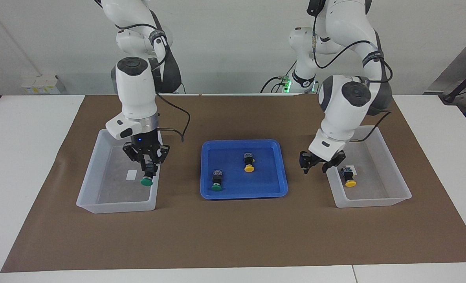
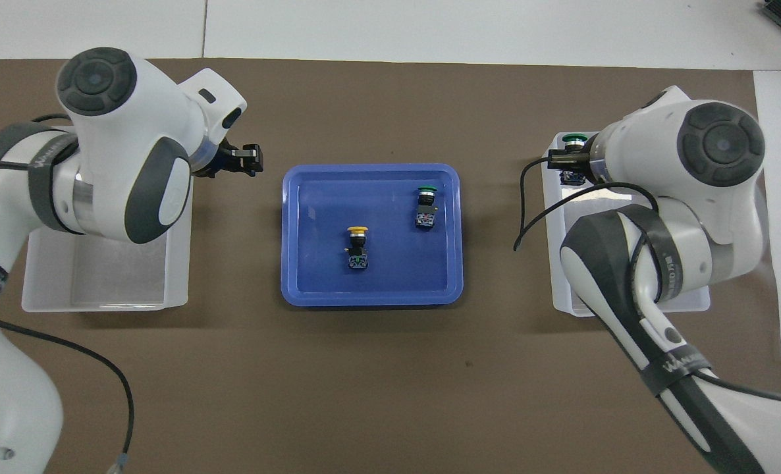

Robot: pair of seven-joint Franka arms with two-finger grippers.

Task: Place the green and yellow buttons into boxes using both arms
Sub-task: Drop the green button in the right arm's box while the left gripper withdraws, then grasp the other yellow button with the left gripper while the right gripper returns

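- Brown mat on a white table [image 1: 28, 165], plain wall at the robots' end; I log four buttons, two boxes, one tray.
- Blue tray [image 1: 244, 192], mid-table between the boxes: it holds one green button [image 1: 217, 182] and one yellow button [image 1: 249, 162], the yellow nearer to the robots. Both lie untouched, well apart from either hand.
- Box at the right arm's end [image 1: 117, 206]: a white label lies on its floor. The right hand [image 1: 148, 164] hangs above its opening, fingers closed on the black body of a second green button [image 1: 147, 177], cap pointing down and away from the robots. The cap is clear of the floor of the box; I judge it not yet let go.
- Box at the left arm's end [image 1: 374, 202]: a second yellow button [image 1: 349, 177] lies in it on its side, free of any grip. I count this one as delivered.
- Left hand [image 1: 318, 162]: fingers spread, nothing held, over the box wall toward the tray.
- Tally, as I judge it: one button placed, one at the point of release, two left in the tray. About half done.
- Remaining: release the green, then fetch one tray button per arm.
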